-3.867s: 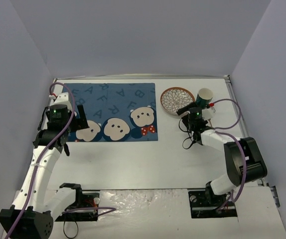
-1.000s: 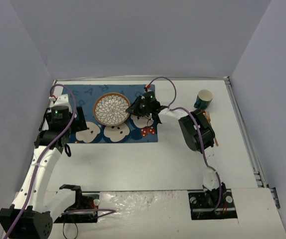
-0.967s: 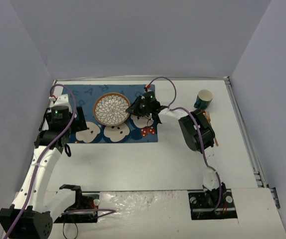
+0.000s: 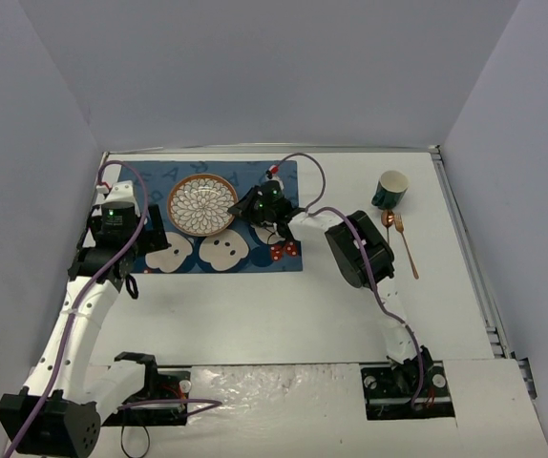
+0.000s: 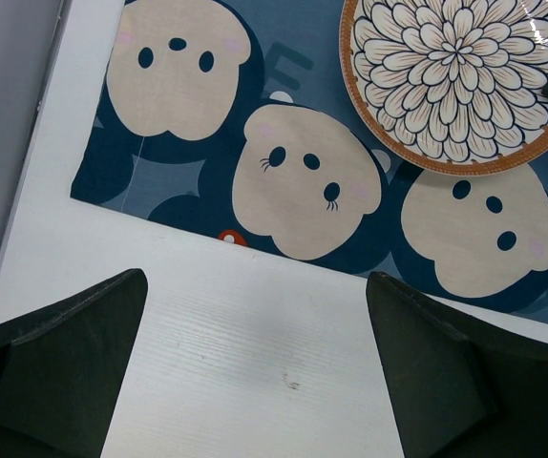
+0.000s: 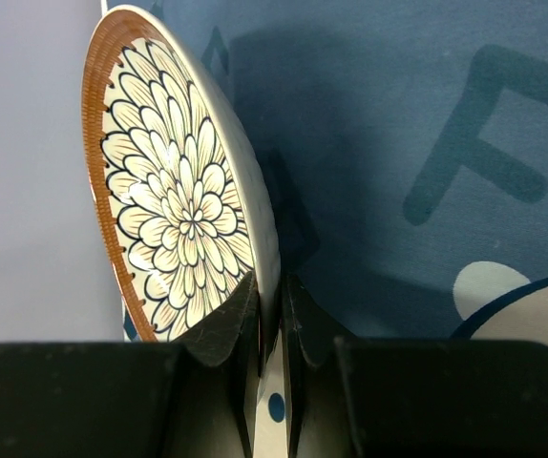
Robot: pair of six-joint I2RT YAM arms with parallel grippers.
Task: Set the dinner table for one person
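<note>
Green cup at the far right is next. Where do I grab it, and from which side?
Pinch the cup by its rim from straight above, one finger inside the open mouth. The cup stands upright, mouth up, and the spoon and fork lie just on its near side, so a low approach from there would likely knock them.

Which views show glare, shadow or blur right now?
Top external: even light, sharp, glare on the shiny sheet at the front edge. Left wrist: faint glint on the plate rim, pincer fingers soft and dark. Right wrist: plate throws a dark shadow on the placemat.
</note>
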